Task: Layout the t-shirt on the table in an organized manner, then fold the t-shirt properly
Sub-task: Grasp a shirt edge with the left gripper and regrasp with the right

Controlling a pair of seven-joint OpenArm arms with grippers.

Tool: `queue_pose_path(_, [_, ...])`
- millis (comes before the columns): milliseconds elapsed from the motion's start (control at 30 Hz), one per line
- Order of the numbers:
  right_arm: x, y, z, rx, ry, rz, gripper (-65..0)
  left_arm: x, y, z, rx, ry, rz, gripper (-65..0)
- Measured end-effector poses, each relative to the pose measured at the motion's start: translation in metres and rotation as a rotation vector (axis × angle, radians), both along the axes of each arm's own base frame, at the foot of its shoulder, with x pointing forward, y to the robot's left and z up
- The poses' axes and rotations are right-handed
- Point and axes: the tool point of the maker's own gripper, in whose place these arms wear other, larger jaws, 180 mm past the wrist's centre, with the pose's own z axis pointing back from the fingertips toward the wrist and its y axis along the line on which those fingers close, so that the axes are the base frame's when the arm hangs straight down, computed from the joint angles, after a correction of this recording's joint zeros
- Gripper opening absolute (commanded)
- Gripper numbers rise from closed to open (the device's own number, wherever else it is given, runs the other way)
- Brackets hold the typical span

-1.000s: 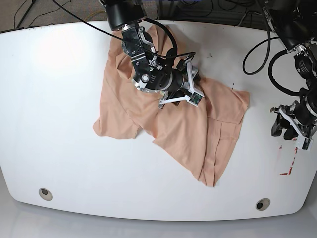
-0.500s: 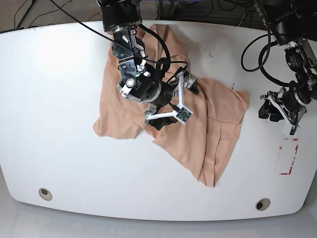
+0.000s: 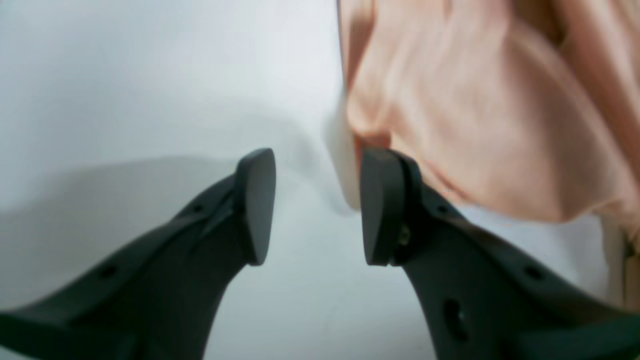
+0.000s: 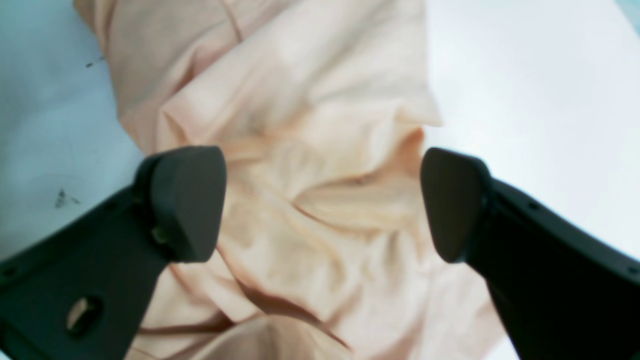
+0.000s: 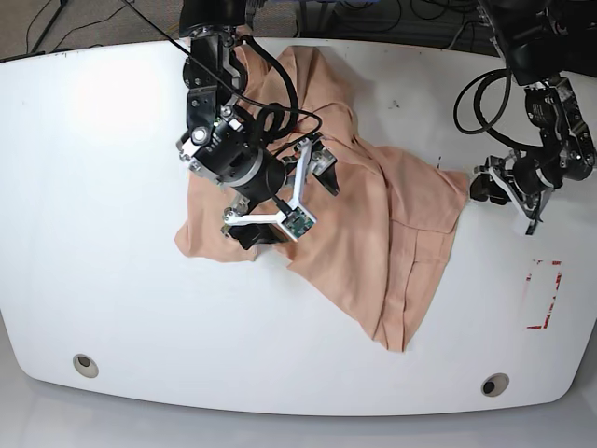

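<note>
Base view, crumpled peach t-shirt [image 5: 373,233] lying mid-surface on the white surface [image 5: 112,233], right gripper [image 5: 280,201] above its 9 o'clock side with jaws spread wide and empty, left gripper [image 5: 485,185] at the shirt's 3 o'clock corner, jaws parted, gripping nothing.

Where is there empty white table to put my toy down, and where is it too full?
The table is bare left of the t-shirt, and along the front edge between the two round holes. The middle is crowded with crumpled shirt and the right tool; the left tool sits at the shirt's right corner.
</note>
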Motion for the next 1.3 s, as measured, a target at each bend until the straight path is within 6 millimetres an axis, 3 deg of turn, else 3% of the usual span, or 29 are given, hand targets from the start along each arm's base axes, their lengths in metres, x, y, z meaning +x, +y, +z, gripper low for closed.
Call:
queue_pose_path(300, [0.008, -0.045, -0.007, -0.021, 0.02, -0.139, -6.0, 0.002, -0.022, -0.008, -0.025, 0.013, -0.04, -38.8])
queue_pose_path(433, [0.01, -0.056, -0.007, 0.021, 0.027, -0.18, -6.0, -0.001, -0.035, -0.017, -0.04, 0.039, -0.079, -38.8])
queue_pose_path(633, [0.009, -0.073, -0.004, 0.116, 0.031, -0.241, -6.0, 0.013, -0.058, -0.018, -0.079, -0.006, -0.123, -38.9])
queue_pose_path(833, [-0.003, -0.091, -0.016, 0.153, 0.084, -0.302, -6.0, 0.02, -0.071, -0.02, -0.129, -0.018, -0.134, -39.9])
queue_pose_path(967, [-0.017, -0.099, -0.026, 0.142, 0.15, -0.291, -6.0, 0.022, -0.074, -0.02, -0.123, -0.013, -0.15, -47.6])
queue_pose_path(1000, [-0.019, -0.099, -0.027, 0.148, 0.159, -0.281, -6.0, 0.022, -0.074, -0.021, -0.121, -0.012, -0.153, -53.6])
queue_pose_path(1100, [-0.025, -0.094, -0.023, 0.214, 0.163, -0.247, -6.0, 0.021, -0.075, -0.023, -0.109, -0.002, -0.16, -62.4])
queue_pose_path(1300, [-0.046, -0.092, -0.022, 0.341, 0.201, -0.216, -6.0, 0.024, -0.081, -0.022, -0.104, -0.003, -0.181, -63.3])
